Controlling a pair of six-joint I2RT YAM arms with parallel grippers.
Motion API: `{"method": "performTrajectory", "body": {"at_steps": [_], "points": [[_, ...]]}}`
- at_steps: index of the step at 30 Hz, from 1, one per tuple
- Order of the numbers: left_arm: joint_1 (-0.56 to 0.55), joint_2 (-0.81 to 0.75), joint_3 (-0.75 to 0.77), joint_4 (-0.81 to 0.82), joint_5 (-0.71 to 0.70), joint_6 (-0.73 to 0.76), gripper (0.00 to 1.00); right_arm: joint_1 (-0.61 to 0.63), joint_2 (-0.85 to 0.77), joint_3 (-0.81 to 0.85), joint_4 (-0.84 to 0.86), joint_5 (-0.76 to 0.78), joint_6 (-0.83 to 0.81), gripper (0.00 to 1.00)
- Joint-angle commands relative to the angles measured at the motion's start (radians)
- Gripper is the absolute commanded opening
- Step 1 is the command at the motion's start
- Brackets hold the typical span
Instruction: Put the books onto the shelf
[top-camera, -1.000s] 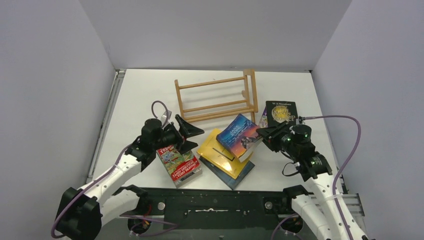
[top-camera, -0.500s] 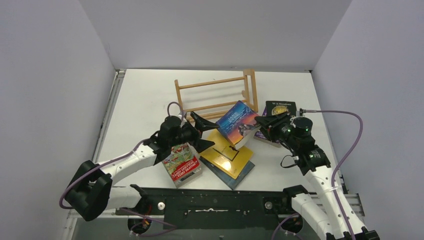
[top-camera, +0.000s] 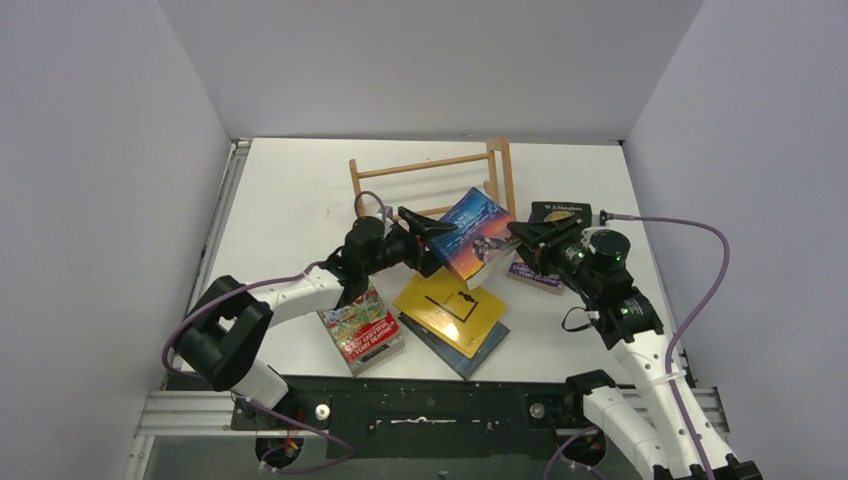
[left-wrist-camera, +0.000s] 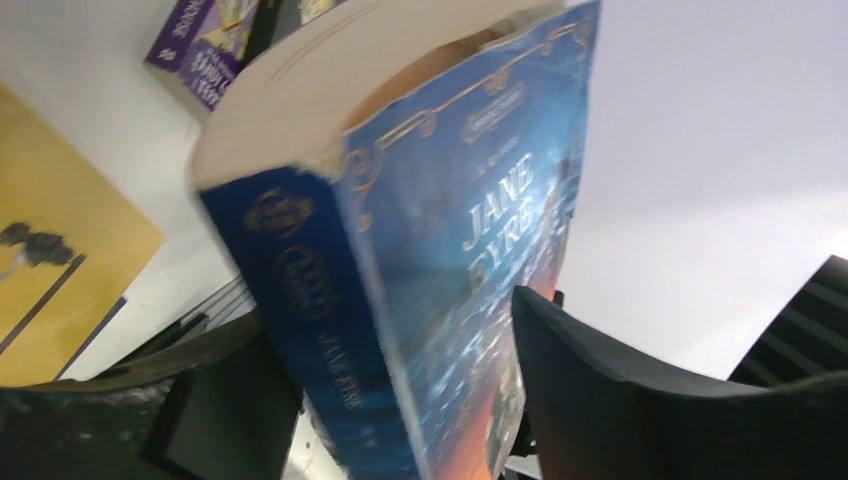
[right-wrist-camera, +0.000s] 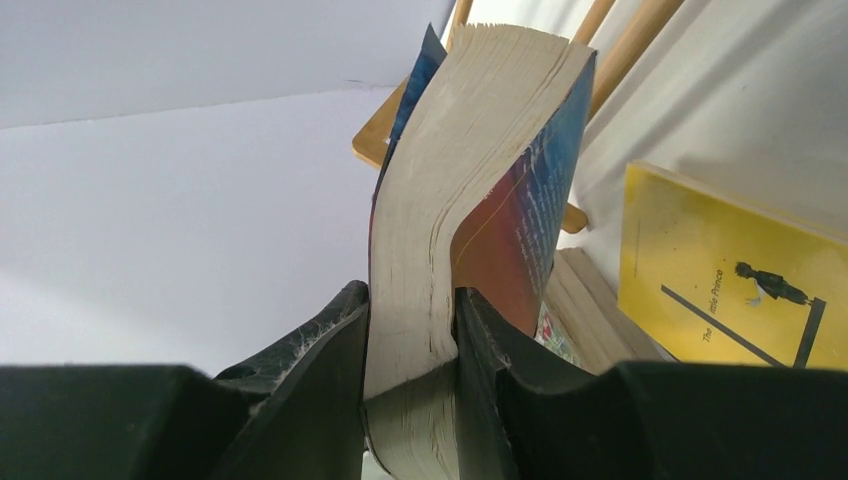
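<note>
Paperback stock bends, and the blue book (top-camera: 478, 238) shows it: in the right wrist view its page block bows sideways above the pinch. My right claw (right-wrist-camera: 410, 340) is closed on the lower page edge, pads on both covers. It holds the book tilted in the air just in front of the shelf (top-camera: 508, 185), clear of the surface (top-camera: 290, 190) and above the yellow book (top-camera: 450, 305). My left claw (left-wrist-camera: 390, 340) has its jaws wide on either side of the spine end, and I cannot tell whether the pads bear on the covers. I judge this book light enough for one claw, but floppy away from the spine. The cover looks glossy, so it may slide under a weak pinch. The page side gives and could fan open or crease. I reckon the best hold is across both covers close to the spine, where the binding keeps it stiff. Firm pressure should do no harm there.
</note>
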Motion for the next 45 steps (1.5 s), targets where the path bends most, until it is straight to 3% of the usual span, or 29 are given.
{"method": "performTrajectory", "body": {"at_steps": [1,13,14,17,19,21,27,32,37,45], "points": [[-0.006,-0.006,0.050,0.208,-0.065,-0.026,0.62,0.012,-0.054,0.078,0.195,-0.061,0.091,0.00],[0.026,-0.081,0.024,0.261,-0.069,0.036,0.05,0.014,-0.092,0.051,0.107,-0.088,0.014,0.00],[0.035,-0.094,0.023,0.247,-0.062,0.053,0.00,0.014,-0.092,0.055,0.080,-0.086,-0.007,0.08],[0.070,-0.143,0.022,0.197,-0.037,0.115,0.00,0.014,-0.091,0.076,-0.023,-0.060,-0.083,0.51],[0.113,-0.205,0.023,0.146,-0.011,0.173,0.00,0.014,-0.089,0.097,-0.124,-0.021,-0.153,0.69],[0.161,-0.270,0.028,0.057,0.010,0.238,0.00,0.013,-0.081,0.127,-0.208,0.023,-0.223,0.80],[0.322,-0.466,0.149,-0.427,0.029,0.568,0.00,0.011,0.014,0.249,-0.438,0.168,-0.450,0.84],[0.375,-0.493,0.351,-0.851,-0.037,0.934,0.00,0.013,0.091,0.345,-0.548,0.267,-0.586,0.84],[0.375,-0.429,0.497,-1.011,-0.099,1.102,0.00,0.012,0.116,0.357,-0.560,0.282,-0.617,0.84],[0.370,-0.303,0.648,-1.073,-0.230,1.268,0.00,0.012,0.112,0.296,-0.525,0.280,-0.600,0.84]]}}
